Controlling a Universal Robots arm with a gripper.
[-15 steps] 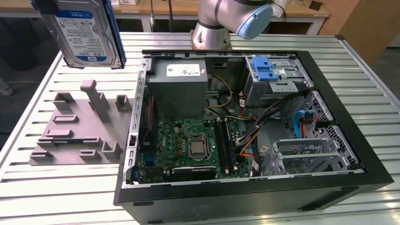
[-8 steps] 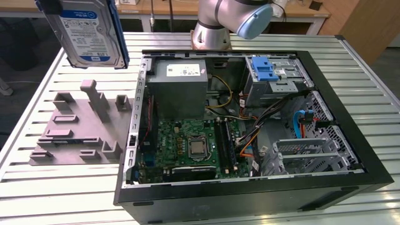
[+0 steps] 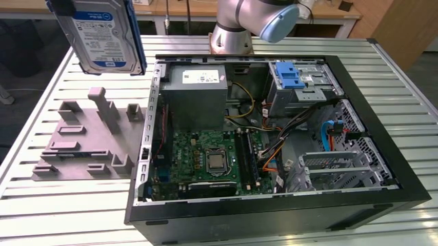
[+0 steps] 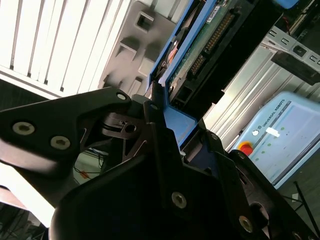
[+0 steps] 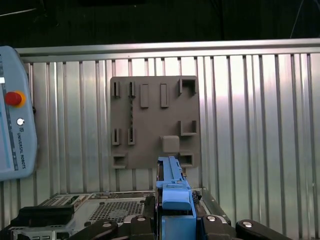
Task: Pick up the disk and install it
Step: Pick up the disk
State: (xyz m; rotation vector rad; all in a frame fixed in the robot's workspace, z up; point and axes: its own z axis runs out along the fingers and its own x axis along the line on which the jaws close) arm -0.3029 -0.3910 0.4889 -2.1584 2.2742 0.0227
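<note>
Overhead, the claw (image 5: 176, 212) grips the disk (image 3: 104, 38) (edge-on, upright) high above the grey fixture (image 3: 85, 136).

Silver tubular arm (image 3: 229, 18), pale blue rounded joint cap (image 3: 280, 23), matte black jaws on linked plates, round silver screws (image 4: 23, 128)

You see the disk (image 3: 106, 38) held high off the table (image 3: 41, 205) toward the exterior view's left, the slotted plate (image 3: 82, 138) lying on the table on that same side, the open computer case (image 3: 274, 143) just beside that plate on the exterior view's right, and the arm's base (image 3: 231, 36) standing behind the case.
</note>
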